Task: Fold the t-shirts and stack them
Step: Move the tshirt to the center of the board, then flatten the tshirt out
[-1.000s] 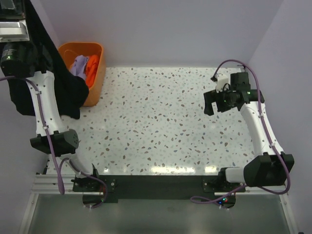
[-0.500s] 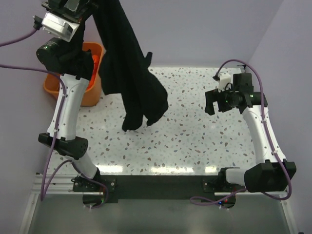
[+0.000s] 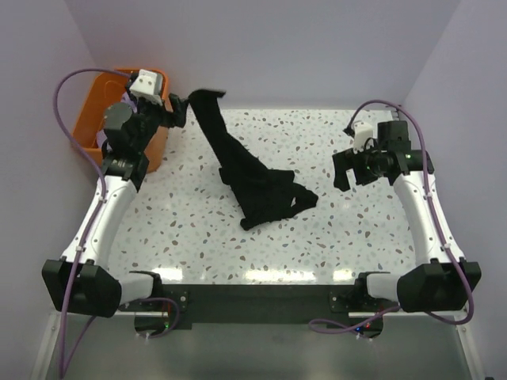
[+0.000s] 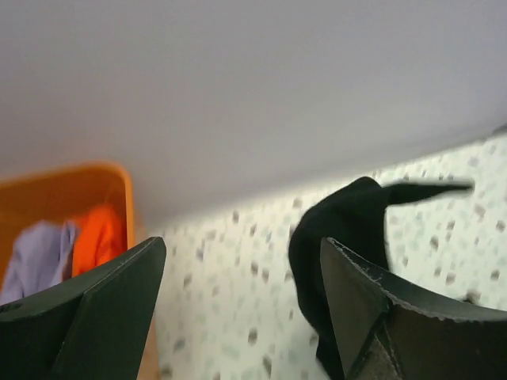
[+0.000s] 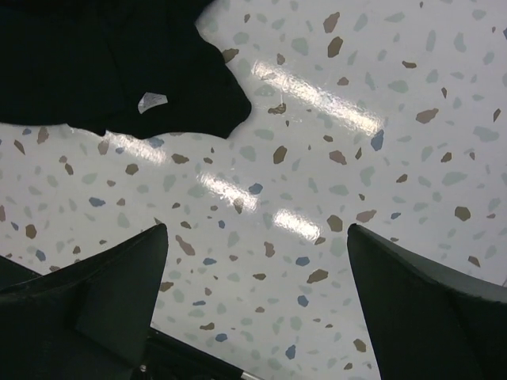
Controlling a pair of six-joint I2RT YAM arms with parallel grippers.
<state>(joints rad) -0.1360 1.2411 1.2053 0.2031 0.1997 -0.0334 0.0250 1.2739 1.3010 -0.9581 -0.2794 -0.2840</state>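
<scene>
Black shirt (image 3: 257, 186) lies bunched on the table (image 3: 356, 237), one end apparently airborne beside the left fingers (image 4: 87, 309), spread and empty. Right fingers (image 5: 87, 293) gape too; each should pinch a corner and pull flat.

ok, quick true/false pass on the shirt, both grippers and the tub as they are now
1. The black shirt is neatly folded. False: it is a crumpled, stretched-out heap on the table.
2. The left gripper is open and holds nothing. True.
3. The right gripper is shut on the black shirt. False: it is open and empty, over bare table to the right of the shirt.
4. The orange tub holds a lavender cloth and an orange cloth. True.
5. The orange tub stands at the far right corner. False: it is at the far left corner.
</scene>
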